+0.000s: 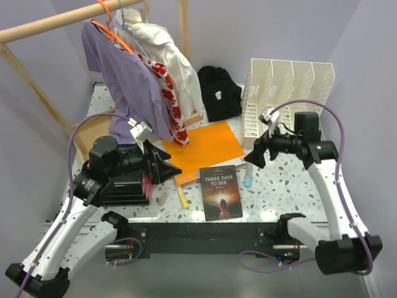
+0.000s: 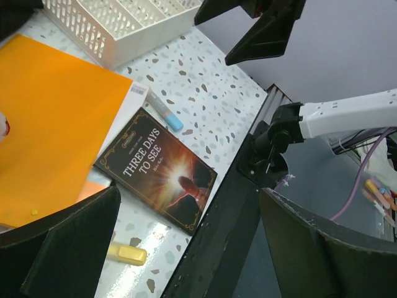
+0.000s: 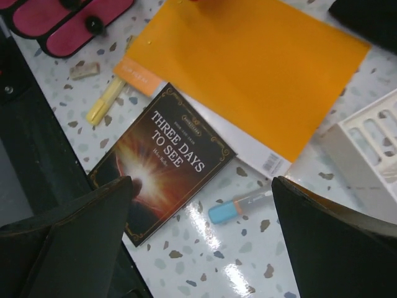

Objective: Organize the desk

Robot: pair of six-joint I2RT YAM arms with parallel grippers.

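Note:
The desk (image 1: pixel 276 186) is white terrazzo with a black rail (image 1: pixel 205 233) along its front. A dark book titled "Three Days to See" (image 1: pixel 220 192) (image 2: pixel 155 171) (image 3: pixel 162 162) lies near the front centre, below an orange folder (image 1: pixel 208 146) (image 2: pixel 49 118) (image 3: pixel 248 68). A blue-capped pen (image 1: pixel 247 177) (image 2: pixel 166 113) (image 3: pixel 239 206) lies right of the book. A yellow marker (image 1: pixel 182 197) (image 2: pixel 127 253) (image 3: pixel 104 100) lies to its left. My left gripper (image 1: pixel 164 162) (image 2: pixel 186 248) hovers open left of the folder. My right gripper (image 1: pixel 255 152) (image 3: pixel 201 248) hangs open above the pen. Both are empty.
A white file rack (image 1: pixel 285 93) (image 3: pixel 366 149) stands at the back right, with a black garment (image 1: pixel 218 93) beside it. Clothes hang from a wooden rail (image 1: pixel 142 74) at the back left, over a wooden tray (image 1: pixel 87 133). A pink case (image 3: pixel 68 25) and a small eraser (image 3: pixel 84 70) lie front left.

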